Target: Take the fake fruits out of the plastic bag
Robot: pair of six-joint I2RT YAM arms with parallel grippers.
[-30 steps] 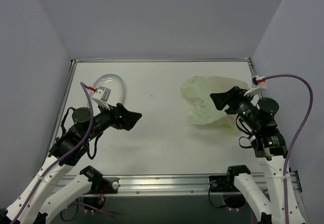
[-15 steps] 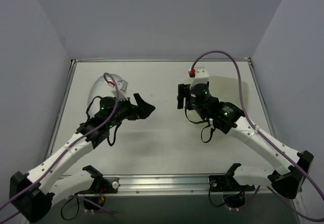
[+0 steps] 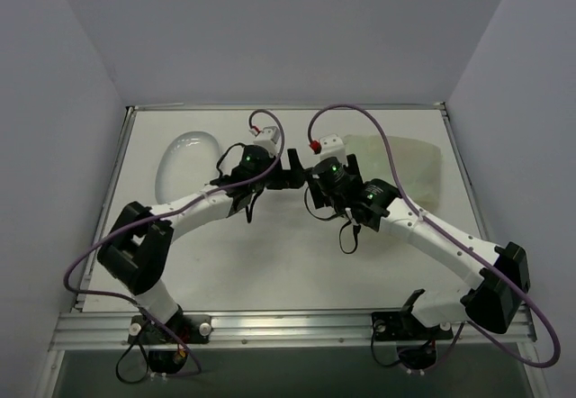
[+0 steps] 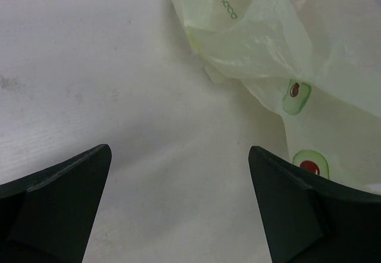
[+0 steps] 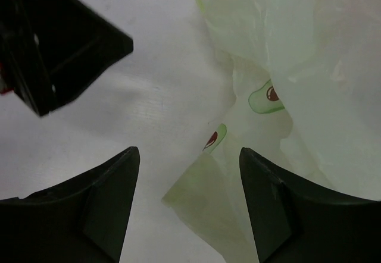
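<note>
The pale green plastic bag (image 3: 400, 159) printed with avocados lies crumpled at the back right of the table. No fake fruits show; the bag's folds hide whatever is inside. My left gripper (image 3: 292, 166) is open and empty just left of the bag; in its wrist view the gripper (image 4: 180, 150) is over bare table with the bag (image 4: 268, 43) ahead to the right. My right gripper (image 3: 333, 168) is open at the bag's left edge. In its wrist view the gripper (image 5: 189, 151) has a bag corner (image 5: 205, 185) lying between the fingers, not pinched.
A white oval dish (image 3: 184, 159) sits at the back left. The two grippers are close together; a left gripper finger (image 5: 59, 43) shows in the right wrist view. Walls enclose the table on three sides.
Both arms have swung in from the sides to the middle of the table. Their grippers now sit close together at the bag's left edge.
</note>
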